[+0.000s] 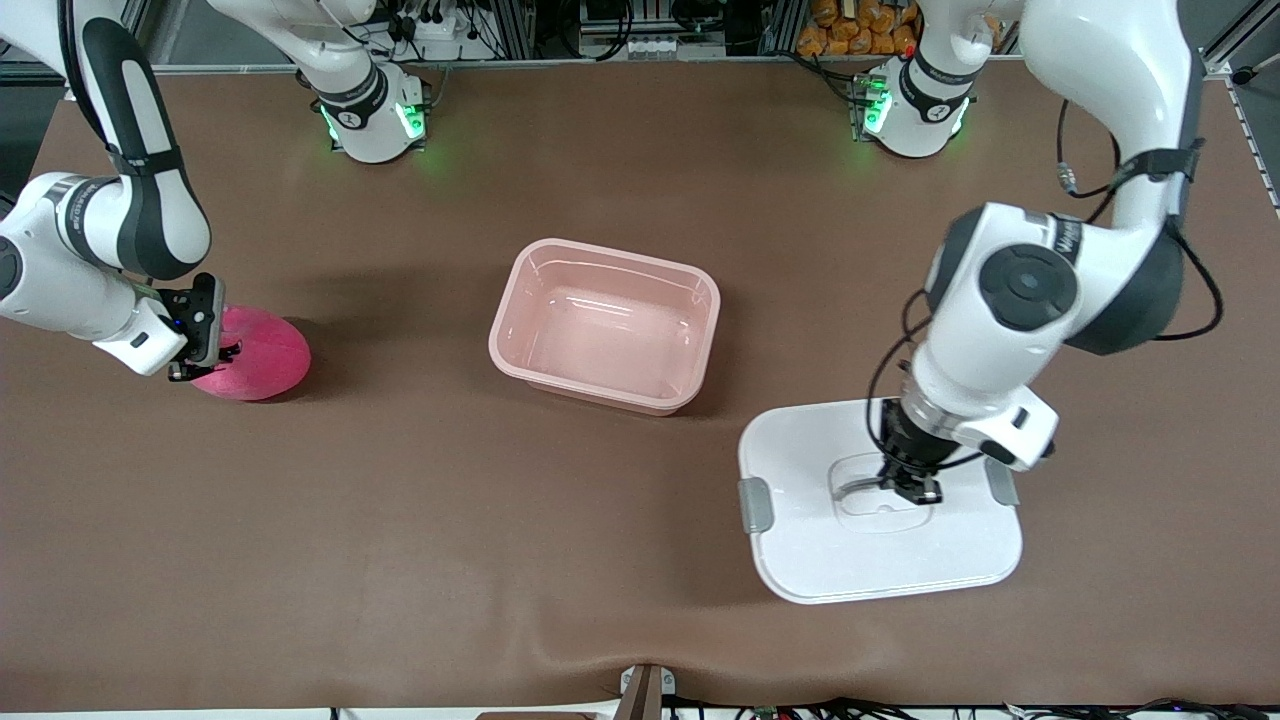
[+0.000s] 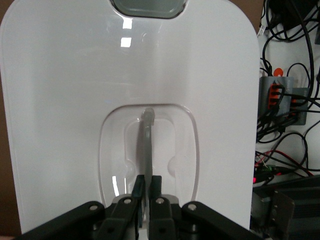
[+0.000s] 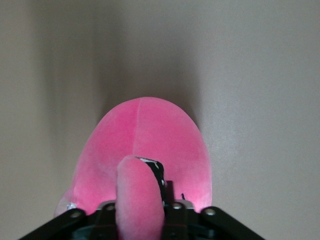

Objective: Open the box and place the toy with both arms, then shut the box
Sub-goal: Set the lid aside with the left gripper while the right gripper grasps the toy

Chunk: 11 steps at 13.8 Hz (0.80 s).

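Closing on toy (image 3: 145, 150), right gripper (image 3: 142, 200), not yet closed

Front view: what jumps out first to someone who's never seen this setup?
The open pink box sits mid-table with nothing in it. Toward the right arm's end, the right gripper is closing on a fold of the bright pink toy. Toward the left arm's end, nearer the camera than the box, the white lid is held up in the air, and the left gripper is shut on its clear handle.
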Motion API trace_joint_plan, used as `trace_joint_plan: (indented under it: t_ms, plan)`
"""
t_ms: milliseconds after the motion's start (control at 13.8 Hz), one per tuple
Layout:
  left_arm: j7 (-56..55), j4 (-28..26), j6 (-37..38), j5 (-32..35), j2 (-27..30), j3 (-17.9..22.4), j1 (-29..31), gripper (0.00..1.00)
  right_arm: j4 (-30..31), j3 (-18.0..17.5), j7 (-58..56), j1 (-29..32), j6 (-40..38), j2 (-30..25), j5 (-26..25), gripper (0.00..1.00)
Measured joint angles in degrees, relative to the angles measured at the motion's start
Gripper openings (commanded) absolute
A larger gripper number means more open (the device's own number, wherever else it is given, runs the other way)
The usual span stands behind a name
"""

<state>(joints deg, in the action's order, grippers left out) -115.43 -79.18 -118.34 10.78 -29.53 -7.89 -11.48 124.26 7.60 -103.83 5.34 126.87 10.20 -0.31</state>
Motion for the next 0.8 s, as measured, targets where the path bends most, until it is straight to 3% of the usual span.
trace_joint_plan:
  t_ms: [363,799]
  plan:
    - [7.3,-4.0,0.0,-1.3,1.3,-2.2,4.0,0.00,-0.2,0.6,0.0,0.0,-1.0,-0.6,0.3,0.00]
    - [7.4,-5.3,0.0,-1.3,2.2,-2.8,4.2,0.00,-9.5,1.0,6.5,-0.1,-17.0,-1.6,3.6,0.00]
